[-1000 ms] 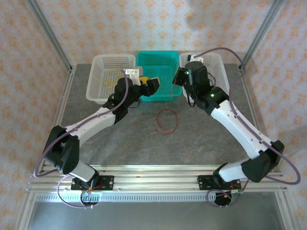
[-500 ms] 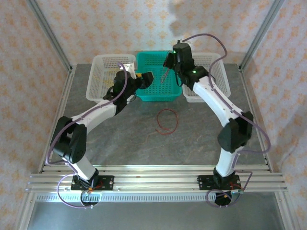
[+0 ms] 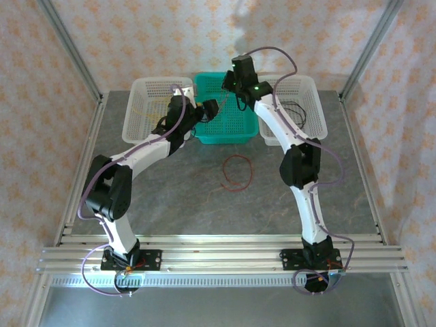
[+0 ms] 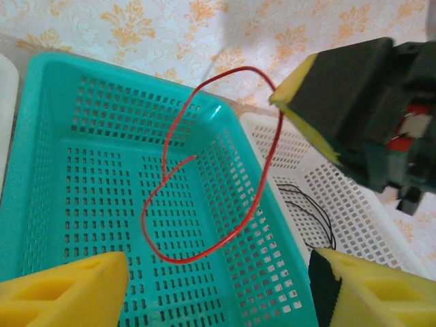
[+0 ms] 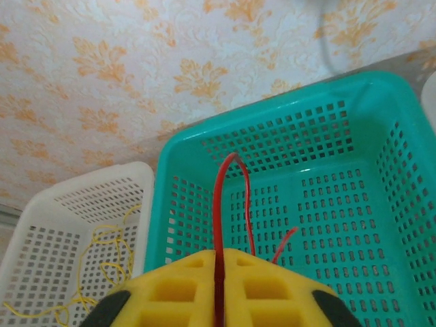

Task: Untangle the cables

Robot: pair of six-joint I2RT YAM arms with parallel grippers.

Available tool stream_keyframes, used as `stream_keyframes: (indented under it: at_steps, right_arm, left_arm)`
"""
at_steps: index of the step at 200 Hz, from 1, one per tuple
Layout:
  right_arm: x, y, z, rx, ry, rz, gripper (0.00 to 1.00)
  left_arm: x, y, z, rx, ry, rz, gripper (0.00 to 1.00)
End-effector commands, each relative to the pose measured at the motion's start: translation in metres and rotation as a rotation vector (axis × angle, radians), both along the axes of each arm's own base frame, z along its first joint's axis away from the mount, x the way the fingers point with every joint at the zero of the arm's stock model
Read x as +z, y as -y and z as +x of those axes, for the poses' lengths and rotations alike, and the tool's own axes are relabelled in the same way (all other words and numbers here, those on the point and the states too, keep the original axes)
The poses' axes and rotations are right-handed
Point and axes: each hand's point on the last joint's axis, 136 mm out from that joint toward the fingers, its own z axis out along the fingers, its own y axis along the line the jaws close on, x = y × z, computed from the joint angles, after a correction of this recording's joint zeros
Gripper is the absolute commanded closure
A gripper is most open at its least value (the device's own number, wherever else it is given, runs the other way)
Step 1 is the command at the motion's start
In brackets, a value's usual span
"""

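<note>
Nearest to me, on the grey table, one red cable loop lies flat and alone, a little in front of the green basket. My left gripper hangs at the near left edge of that basket. Its yellow fingers are wide apart and hold nothing.

A bit farther back, my right gripper is high over the green basket. Its two yellow pads are pressed together on a second red cable, which sits in the thin slit between them. That cable hangs down in a loose loop that crosses itself once, over the inside of the basket. I cannot tell if its low end touches the basket floor.

The white basket on the left has a yellow cable in it, all curly. The white basket on the right has a black cable in it. Behind the baskets is the wall with orange flowers.
</note>
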Motion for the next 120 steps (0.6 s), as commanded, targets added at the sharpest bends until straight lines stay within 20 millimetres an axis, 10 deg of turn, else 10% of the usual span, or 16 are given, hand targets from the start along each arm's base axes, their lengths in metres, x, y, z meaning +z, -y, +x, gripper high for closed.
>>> stream_keyframes:
  at_steps: [1, 51, 120]
  right_arm:
    - [-0.001, -0.002, 0.009, 0.017, 0.006, 0.034, 0.84]
    - [-0.012, -0.005, 0.014, 0.034, -0.003, 0.021, 0.54]
    - [0.030, 0.007, -0.008, 0.038, 0.036, -0.011, 0.36]
  left_arm:
    - [0.001, -0.006, 0.009, 0.030, -0.004, 0.009, 0.29]
    - [-0.001, -0.007, 0.005, 0.030, -0.008, 0.014, 0.28]
    - [0.005, -0.004, -0.029, 0.009, 0.011, 0.043, 0.28]
